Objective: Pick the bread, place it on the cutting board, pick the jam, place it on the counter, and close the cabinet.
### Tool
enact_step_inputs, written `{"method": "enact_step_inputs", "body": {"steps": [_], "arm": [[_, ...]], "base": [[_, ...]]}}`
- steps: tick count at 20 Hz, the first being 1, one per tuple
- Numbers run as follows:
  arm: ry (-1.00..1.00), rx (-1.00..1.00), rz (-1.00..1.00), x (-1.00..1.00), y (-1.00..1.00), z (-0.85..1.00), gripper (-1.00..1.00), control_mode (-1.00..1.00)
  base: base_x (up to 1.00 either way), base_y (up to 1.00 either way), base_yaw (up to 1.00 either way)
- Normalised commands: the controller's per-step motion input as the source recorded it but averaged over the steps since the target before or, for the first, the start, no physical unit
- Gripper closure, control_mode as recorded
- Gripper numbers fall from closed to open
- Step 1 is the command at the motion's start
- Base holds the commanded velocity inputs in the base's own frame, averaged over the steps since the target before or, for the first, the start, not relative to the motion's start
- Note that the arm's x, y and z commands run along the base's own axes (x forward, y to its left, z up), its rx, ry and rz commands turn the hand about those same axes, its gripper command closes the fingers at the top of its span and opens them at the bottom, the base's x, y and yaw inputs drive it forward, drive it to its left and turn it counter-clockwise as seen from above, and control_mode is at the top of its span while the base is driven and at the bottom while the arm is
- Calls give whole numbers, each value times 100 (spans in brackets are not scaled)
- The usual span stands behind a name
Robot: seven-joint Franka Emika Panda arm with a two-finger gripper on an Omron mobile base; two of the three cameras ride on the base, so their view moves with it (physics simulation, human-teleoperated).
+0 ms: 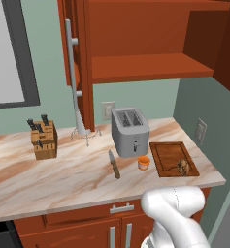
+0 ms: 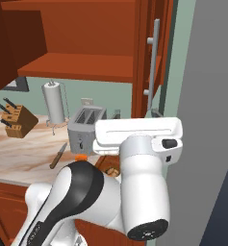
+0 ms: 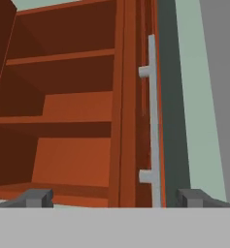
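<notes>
The bread [image 1: 183, 166] lies on the near right corner of the cutting board [image 1: 168, 151], to the right of the toaster. The jam [image 1: 143, 162] stands on the counter [image 1: 63, 179] between the board and a knife; its orange side peeks out beside my arm [image 2: 80, 157]. Both cabinet doors stand open: the left door [image 1: 77, 43] and the right door [image 1: 228, 43], over bare shelves. In the hand view my gripper [image 3: 115, 199] is open and holds nothing, its fingertips [image 3: 36, 197] spread wide. It faces the right door's edge and silver handle [image 3: 154, 121].
A toaster [image 1: 130, 131] sits mid-counter with a knife [image 1: 114, 164] in front of it. A knife block [image 1: 43, 140] stands at the left and a paper towel holder [image 2: 54, 103] against the back wall. A grey wall [image 2: 207, 120] borders the right door.
</notes>
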Motion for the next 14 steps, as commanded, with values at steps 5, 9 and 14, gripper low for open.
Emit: {"method": "enact_step_inputs", "body": {"steps": [5,9,14], "arm": [[0,0,-1,17,-9,1,-100,-100],[0,0,-1,18,-3,0,-100,-100],[0,0,-1,19,-10,0,-100,-100]], "base": [[0,0,0],[0,0,0],[0,0,0]]}}
